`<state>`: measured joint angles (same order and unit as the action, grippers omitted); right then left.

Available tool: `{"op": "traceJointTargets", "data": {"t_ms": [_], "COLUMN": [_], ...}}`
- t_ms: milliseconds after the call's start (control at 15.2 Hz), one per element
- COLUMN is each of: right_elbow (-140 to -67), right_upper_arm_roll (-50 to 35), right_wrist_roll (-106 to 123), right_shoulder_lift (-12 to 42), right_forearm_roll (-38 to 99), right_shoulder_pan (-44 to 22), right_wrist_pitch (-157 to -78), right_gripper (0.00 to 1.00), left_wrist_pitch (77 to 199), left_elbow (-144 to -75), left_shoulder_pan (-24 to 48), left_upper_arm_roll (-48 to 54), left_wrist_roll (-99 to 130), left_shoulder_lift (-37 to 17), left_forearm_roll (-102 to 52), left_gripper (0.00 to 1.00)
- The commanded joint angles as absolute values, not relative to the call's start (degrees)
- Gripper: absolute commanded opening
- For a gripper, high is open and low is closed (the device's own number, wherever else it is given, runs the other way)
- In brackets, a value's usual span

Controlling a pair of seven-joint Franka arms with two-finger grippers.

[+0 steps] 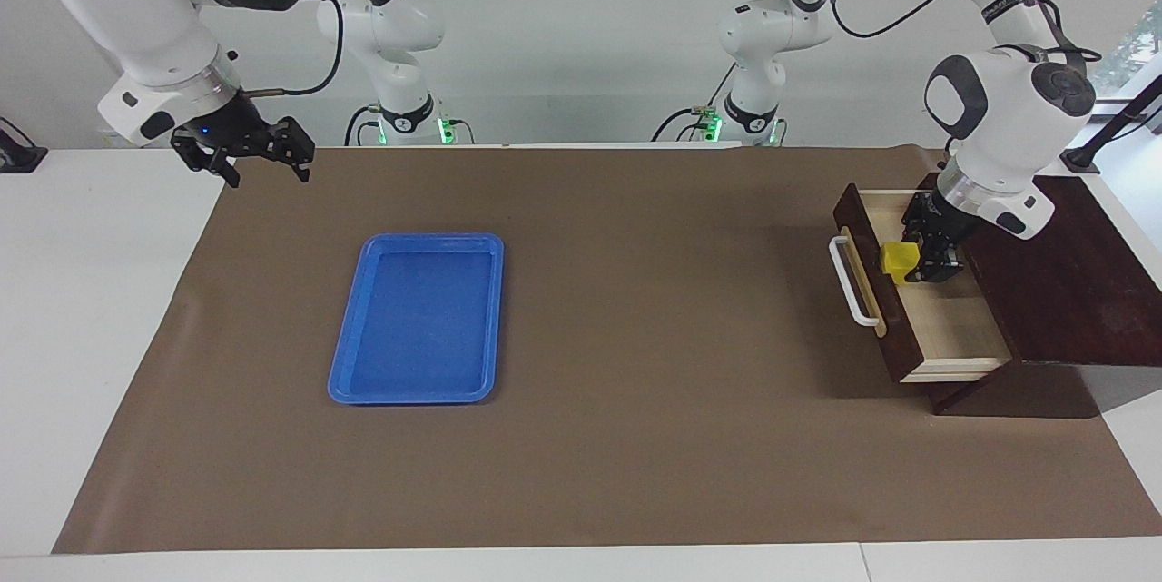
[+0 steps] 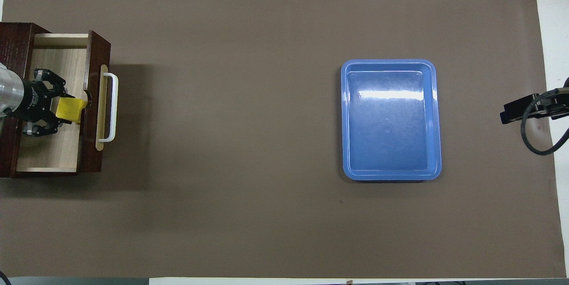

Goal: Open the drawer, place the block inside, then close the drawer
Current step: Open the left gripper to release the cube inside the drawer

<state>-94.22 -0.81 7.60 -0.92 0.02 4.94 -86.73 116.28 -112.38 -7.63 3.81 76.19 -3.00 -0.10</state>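
Note:
The dark brown drawer [image 1: 953,323] stands pulled open at the left arm's end of the table, with its white bar handle [image 1: 850,284] toward the table's middle. It also shows in the overhead view [image 2: 51,151]. My left gripper [image 1: 910,266] is inside the open drawer, shut on the yellow block [image 1: 899,261], just above the pale floor and close to the drawer's front panel. The overhead view shows the gripper [image 2: 66,110] and block [image 2: 71,109] the same way. My right gripper [image 1: 265,166] waits open and empty, raised over the brown mat's edge at the right arm's end.
A flat blue tray [image 1: 345,355] lies empty on the brown mat [image 1: 635,337] toward the right arm's end; it also shows in the overhead view [image 2: 435,111]. The drawer's dark cabinet [image 1: 1071,291] stands at the mat's edge.

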Motion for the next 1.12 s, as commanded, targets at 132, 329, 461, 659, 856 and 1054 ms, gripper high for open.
{"op": "traceJointTargets", "data": {"t_ms": [132,329,461,659,856,1054], "right_elbow": [-93.8,-93.8,-93.8,-93.9,-93.9,-93.9], "right_upper_arm_roll": [-1.6,-1.7,-1.7,-1.7,-1.7,-1.7], "right_wrist_roll": [6.6,6.7,6.7,6.7,6.6,6.8], "right_shoulder_lift": [-1.5,-2.0,-2.0,-2.0,-2.1,-2.1], "right_forearm_roll": [-2.5,-3.3,-3.3,-3.2,-3.0,-3.0], "right_shoulder_pan": [5.1,5.1,5.2,5.2,5.1,5.1], "right_wrist_pitch": [-86.0,-85.8,-85.9,-85.9,-85.9,-86.0], "right_gripper": [1.0,1.0,1.0,1.0,1.0,1.0], "left_wrist_pitch": [117.9,118.4,118.2,117.9,114.0,105.8], "left_elbow": [-116.8,-117.9,-117.9,-116.8,-113.4,-106.1], "left_shoulder_pan": [-6.6,-6.7,-6.7,-6.6,-6.6,-5.3], "left_upper_arm_roll": [3.9,3.9,3.9,4.0,4.3,4.8], "left_wrist_roll": [76.2,76.5,76.6,77.7,78.0,78.2], "left_shoulder_lift": [0.1,0.5,0.6,0.4,1.6,1.3], "left_forearm_roll": [-1.1,-1.1,-1.1,-1.1,-1.1,-1.7], "left_gripper": [0.0,0.34,0.9,1.0,1.0,1.0]}}
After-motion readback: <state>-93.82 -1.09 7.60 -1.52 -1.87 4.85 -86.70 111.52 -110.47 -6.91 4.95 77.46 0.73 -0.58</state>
